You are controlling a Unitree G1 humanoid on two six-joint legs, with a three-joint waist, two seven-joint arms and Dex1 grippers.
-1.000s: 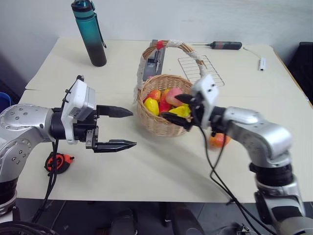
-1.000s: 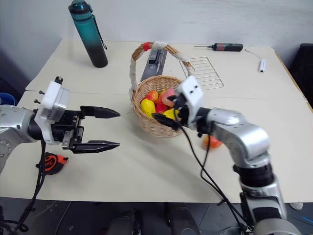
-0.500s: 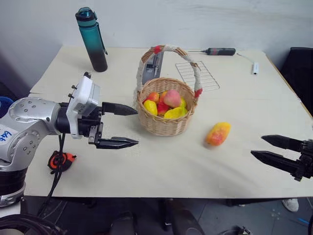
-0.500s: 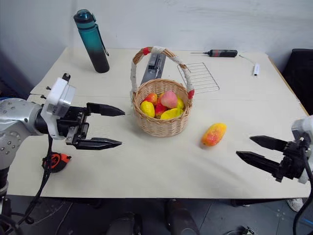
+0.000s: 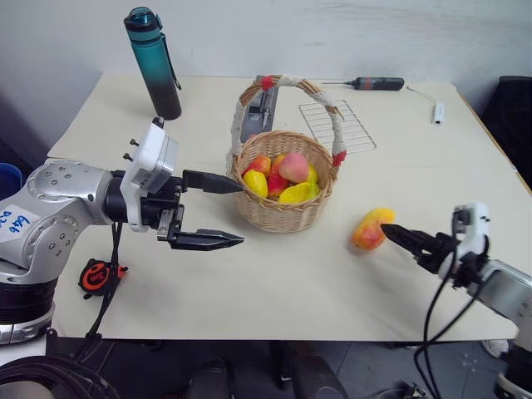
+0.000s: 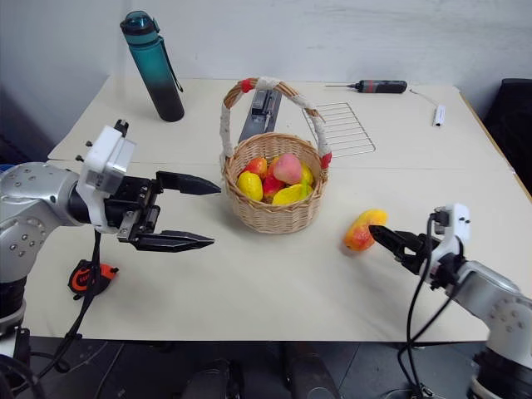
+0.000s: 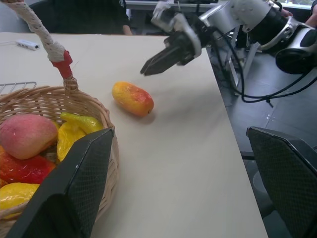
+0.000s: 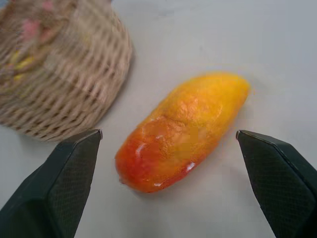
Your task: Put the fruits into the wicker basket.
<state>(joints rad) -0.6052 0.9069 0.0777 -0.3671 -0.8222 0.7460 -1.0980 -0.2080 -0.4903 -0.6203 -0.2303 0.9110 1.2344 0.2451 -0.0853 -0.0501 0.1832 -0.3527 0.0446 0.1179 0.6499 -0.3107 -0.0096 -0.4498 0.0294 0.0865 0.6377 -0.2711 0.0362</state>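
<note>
The right gripper [image 6: 384, 238] has its jaws spread wide and holds nothing. In its wrist view the mango [image 8: 183, 131] lies between the two fingers [image 8: 64, 183], apart from both, flat on the counter [image 5: 274, 291]. From the head views the jaws point at the mango's near end from the robot's right, tips just beside it; whether a tip touches the fruit cannot be told from there. The fingers overlap in those views, so only the wrist view shows the gap between them.

The left gripper [image 5: 218, 211] also has its jaws wide apart and empty. It hangs level above the counter, pointing toward the basket [image 5: 283, 208], with the far fingertip close to the basket's wall; contact cannot be made out. In the left wrist view one finger [image 7: 74, 188] covers part of the basket's rim.

The basket stands mid-counter, its white-wrapped handle [image 5: 291, 83] arched over it. Inside lie the other fruits [image 5: 287, 176]: a pink one on top, yellow ones at the front, red ones partly buried beneath. How many there are cannot be counted. The mango lies alone, near the basket on the robot's right.

Farther out are a teal bottle [image 5: 156, 62], a wire rack [image 5: 337, 125], a screwdriver [image 5: 374, 83] and, near the left edge, a tape measure [image 5: 98, 273] partly behind the left arm's cable.
</note>
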